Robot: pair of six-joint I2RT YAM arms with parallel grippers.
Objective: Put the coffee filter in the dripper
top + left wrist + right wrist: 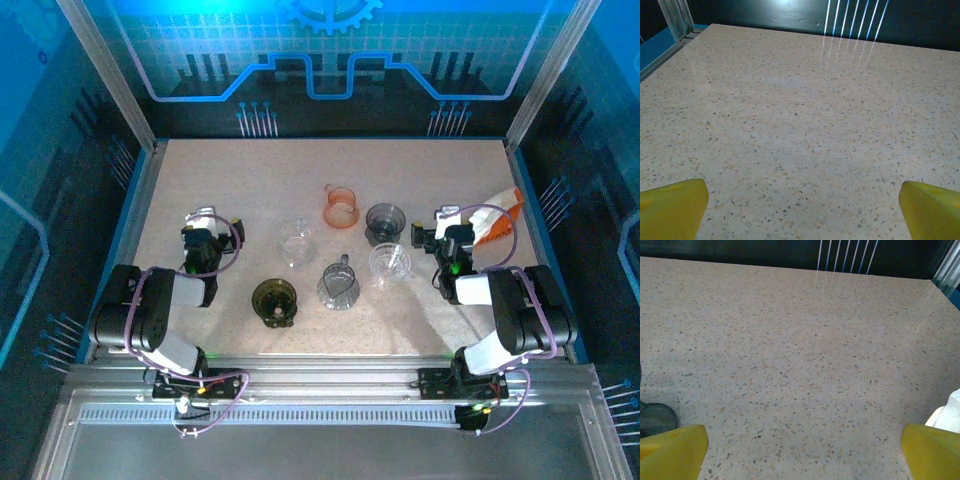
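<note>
The coffee filter pack [497,218], white with an orange edge, lies at the table's right side, just right of my right gripper [450,238]. Its white corner [951,411] shows at the right edge of the right wrist view. Several drippers stand mid-table: an orange one [341,207], a dark grey one [384,222], two clear ones [297,243] [390,264] and an olive one [274,302]. My right gripper [802,452] is open over bare table. My left gripper [204,232] sits at the left, also open [802,212], with nothing between its yellow fingertips [672,207].
A clear glass jug [338,284] stands between the olive dripper and the near clear one. The dark grey dripper's edge [655,419] shows at the left of the right wrist view. Blue side walls [135,200] and a metal rail [320,372] bound the speckled table [250,175].
</note>
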